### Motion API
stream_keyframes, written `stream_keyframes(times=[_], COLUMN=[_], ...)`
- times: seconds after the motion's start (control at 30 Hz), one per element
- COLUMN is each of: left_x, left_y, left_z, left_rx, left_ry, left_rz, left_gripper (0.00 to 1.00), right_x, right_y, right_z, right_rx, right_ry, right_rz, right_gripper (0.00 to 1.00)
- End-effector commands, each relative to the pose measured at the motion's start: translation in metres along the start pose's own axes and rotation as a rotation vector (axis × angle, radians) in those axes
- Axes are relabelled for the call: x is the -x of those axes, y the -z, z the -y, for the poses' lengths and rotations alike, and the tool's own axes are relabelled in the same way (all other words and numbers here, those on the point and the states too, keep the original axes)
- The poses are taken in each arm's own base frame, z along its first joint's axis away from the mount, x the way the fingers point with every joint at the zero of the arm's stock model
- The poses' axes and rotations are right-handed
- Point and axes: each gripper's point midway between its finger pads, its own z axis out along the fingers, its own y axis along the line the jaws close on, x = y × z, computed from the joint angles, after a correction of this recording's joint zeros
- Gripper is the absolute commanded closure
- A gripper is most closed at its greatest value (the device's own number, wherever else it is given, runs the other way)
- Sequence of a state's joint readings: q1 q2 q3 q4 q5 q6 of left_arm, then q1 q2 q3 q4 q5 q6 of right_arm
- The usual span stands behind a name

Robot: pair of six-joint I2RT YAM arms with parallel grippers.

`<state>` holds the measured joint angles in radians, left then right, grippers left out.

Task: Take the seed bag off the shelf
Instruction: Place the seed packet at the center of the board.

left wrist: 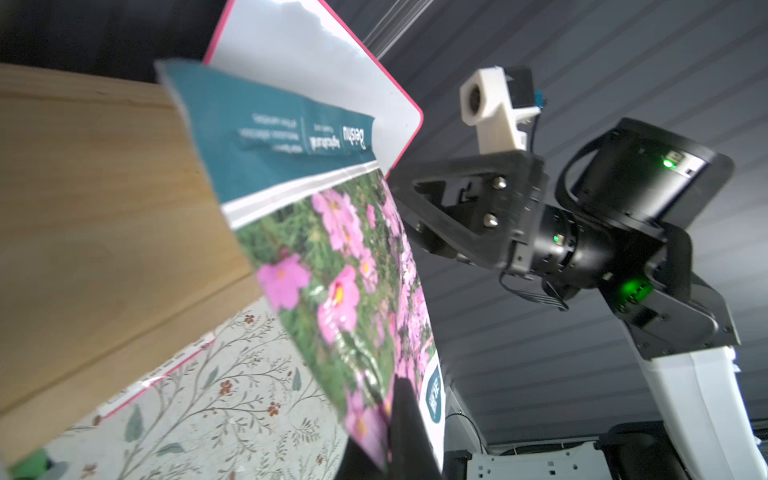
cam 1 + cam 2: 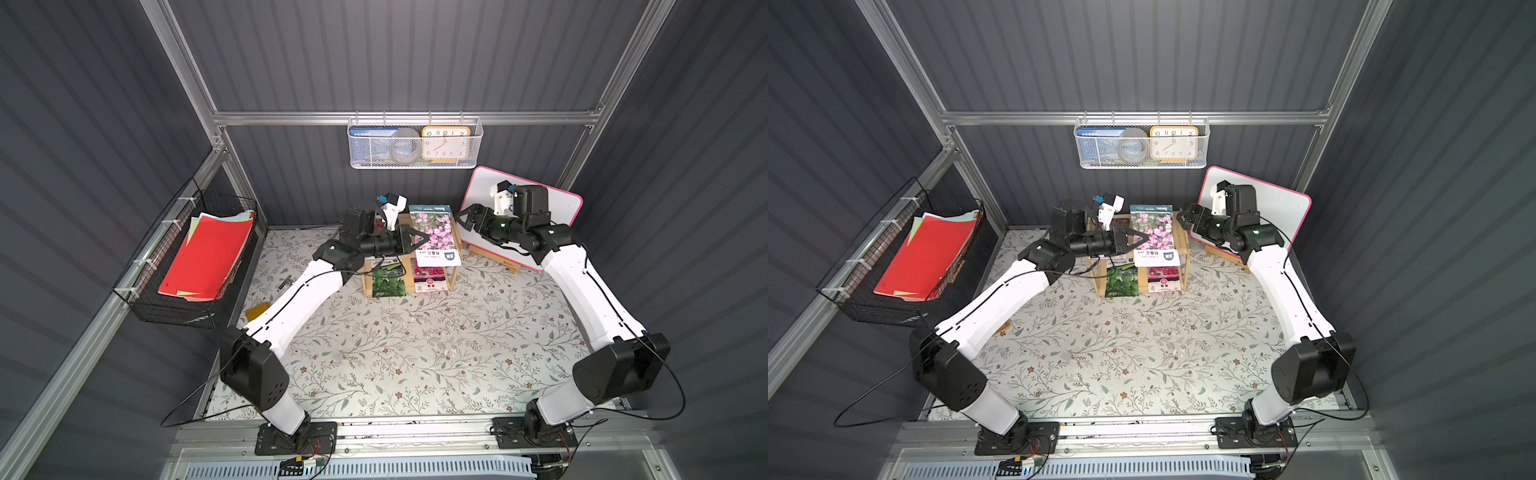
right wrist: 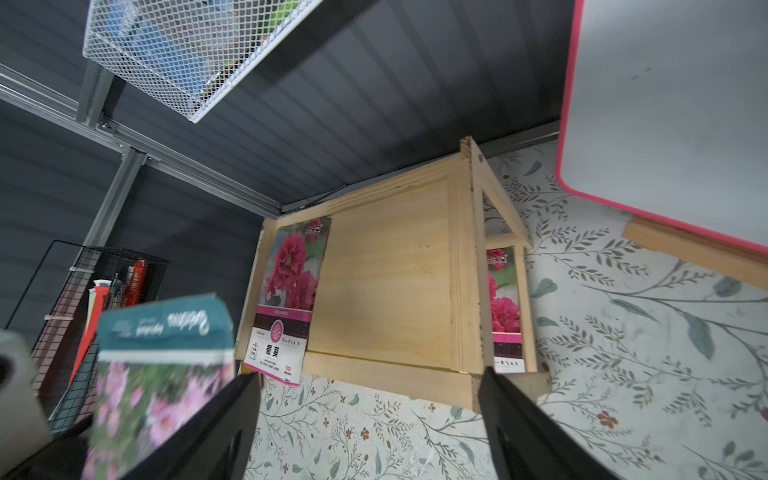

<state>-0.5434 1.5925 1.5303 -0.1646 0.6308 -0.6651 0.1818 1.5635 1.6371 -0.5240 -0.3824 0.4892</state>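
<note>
While the right pincer [image 2: 462, 219] stood wide and empty at upper right of centre, before the pink-rimmed whiteboard [image 2: 557, 199], the left pincer [image 2: 422, 241] was clamped on the lower left edge of the pink-flowered seed bag [image 2: 434, 230]. It held the bag tilted above the top board of the shelf [image 3: 386, 291], near the middle of both top views. A red hollyhock packet [image 3: 286, 299] lay flat on that board. A green packet [image 2: 388, 282] stood in the lower tier, above the floral counter [image 2: 395, 353].

Robot test booth: grey ribbed wall panels [image 2: 395, 54], aluminium frame [image 2: 407, 118], floral-papered tabletop [image 2: 395, 353].
</note>
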Motion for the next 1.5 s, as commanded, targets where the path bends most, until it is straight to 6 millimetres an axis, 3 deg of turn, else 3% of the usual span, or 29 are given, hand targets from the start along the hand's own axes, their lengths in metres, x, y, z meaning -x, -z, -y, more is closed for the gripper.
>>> stream_keyframes(times=[0.0,0.07,0.23,0.47,0.63,0.97,1.2,1.33,1.37,1.47], left_x=[-0.02,-0.045,-0.081,-0.123,-0.146,-0.193,-0.205,-0.225,-0.23,-0.239], left_y=[-0.001,-0.005,-0.013,-0.05,-0.084,-0.15,-0.182,-0.197,-0.201,-0.209], left_z=[0.026,0.033,0.048,0.006,-0.014,-0.017,-0.038,-0.055,-0.057,-0.058], left_rx=[-0.019,-0.003,-0.037,0.012,0.003,-0.047,0.006,0.023,0.016,-0.013], left_ry=[0.005,0.016,0.029,0.073,0.087,0.094,0.087,0.097,0.102,0.113], left_rz=[0.043,0.038,0.044,0.025,0.025,-0.067,-0.115,-0.18,-0.198,-0.236], left_gripper=[1.0,1.0,1.0,1.0,1.0,1.0,1.0,1.0,1.0,1.0], right_x=[-0.002,0.001,0.011,0.008,0.005,0.001,0.001,0.0,0.001,0.0], right_y=[0.014,0.026,0.066,0.114,0.125,0.126,0.125,0.123,0.132,0.132], right_z=[0.01,0.012,0.027,0.052,0.056,0.063,0.064,0.065,0.059,0.059], right_rx=[-0.044,-0.059,-0.194,-0.372,-0.383,-0.401,-0.387,-0.378,-0.364,-0.36], right_ry=[0.008,0.002,0.027,0.059,0.055,0.052,0.046,0.042,0.048,0.043], right_rz=[0.013,0.039,0.147,0.239,0.246,0.228,0.223,0.218,0.24,0.244], right_gripper=[0.11,0.11,0.11,0.08,0.08,0.08,0.08,0.08,0.08,0.08])
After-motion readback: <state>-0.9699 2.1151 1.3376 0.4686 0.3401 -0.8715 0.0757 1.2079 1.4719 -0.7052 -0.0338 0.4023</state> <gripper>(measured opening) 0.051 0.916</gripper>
